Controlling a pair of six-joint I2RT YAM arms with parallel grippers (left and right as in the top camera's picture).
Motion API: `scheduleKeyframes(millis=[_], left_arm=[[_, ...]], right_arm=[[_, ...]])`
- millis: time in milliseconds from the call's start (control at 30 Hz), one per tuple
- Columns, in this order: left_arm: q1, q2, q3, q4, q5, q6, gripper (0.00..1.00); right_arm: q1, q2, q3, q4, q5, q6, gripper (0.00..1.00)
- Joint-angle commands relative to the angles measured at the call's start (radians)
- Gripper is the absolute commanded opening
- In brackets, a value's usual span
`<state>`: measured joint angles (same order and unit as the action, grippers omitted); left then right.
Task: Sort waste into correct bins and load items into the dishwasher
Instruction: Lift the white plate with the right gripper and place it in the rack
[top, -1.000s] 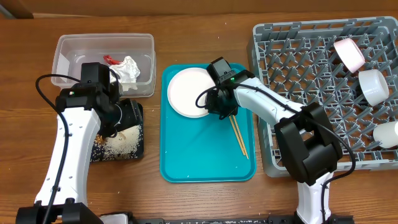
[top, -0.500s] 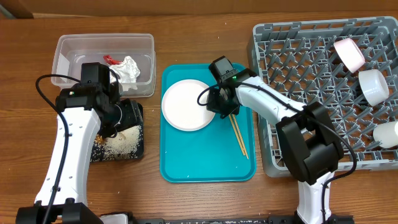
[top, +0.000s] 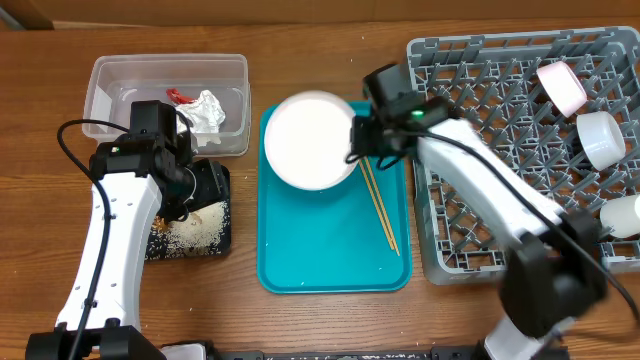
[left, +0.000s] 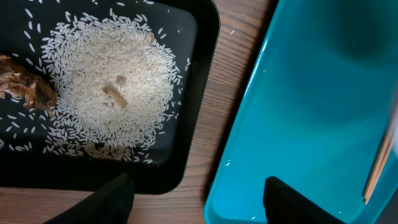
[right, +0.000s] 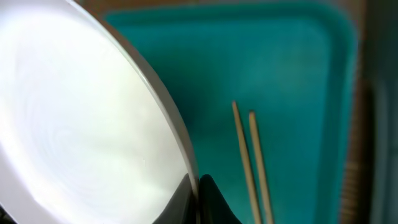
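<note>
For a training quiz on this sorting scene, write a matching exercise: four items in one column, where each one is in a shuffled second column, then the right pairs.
Column one:
1. plate
2. chopsticks
3. rice grains
4. crumpled napkin

Column two:
A. inside the clear tub
B. gripped at its rim by the right gripper
C. lying flat on the teal tray
D. spread in the black tray

Pairs: 1-B, 2-C, 3-D, 4-A.
</note>
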<state>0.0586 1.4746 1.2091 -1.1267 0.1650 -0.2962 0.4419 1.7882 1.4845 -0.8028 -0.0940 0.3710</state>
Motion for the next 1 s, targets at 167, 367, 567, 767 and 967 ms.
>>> scheduleKeyframes(millis=[167, 367, 567, 767, 967], left_arm=[[-0.007, 0.005, 0.009, 0.005, 0.008, 0.012, 0.69], [-0.007, 0.005, 0.009, 0.009, 0.008, 0.012, 0.69], [-0.007, 0.005, 0.009, 0.013, 0.008, 0.012, 0.69], [-0.007, 0.005, 0.009, 0.011, 0.008, 0.012, 0.69], [-0.007, 0.005, 0.009, 0.012, 0.008, 0.012, 0.69]], right_arm=[[-0.132, -0.253, 0.017, 0.065, 0.531, -0.261, 0.04], [-0.255, -0.260, 0.015, 0.158, 0.793, -0.539, 0.04], [-0.365, -0.222, 0.014, 0.248, 0.915, -0.764, 0.04], [-0.441, -0.171, 0.014, 0.271, 0.941, -0.691, 0.04], [-0.460, -0.082, 0.013, 0.223, 1.008, -0.575, 0.04]])
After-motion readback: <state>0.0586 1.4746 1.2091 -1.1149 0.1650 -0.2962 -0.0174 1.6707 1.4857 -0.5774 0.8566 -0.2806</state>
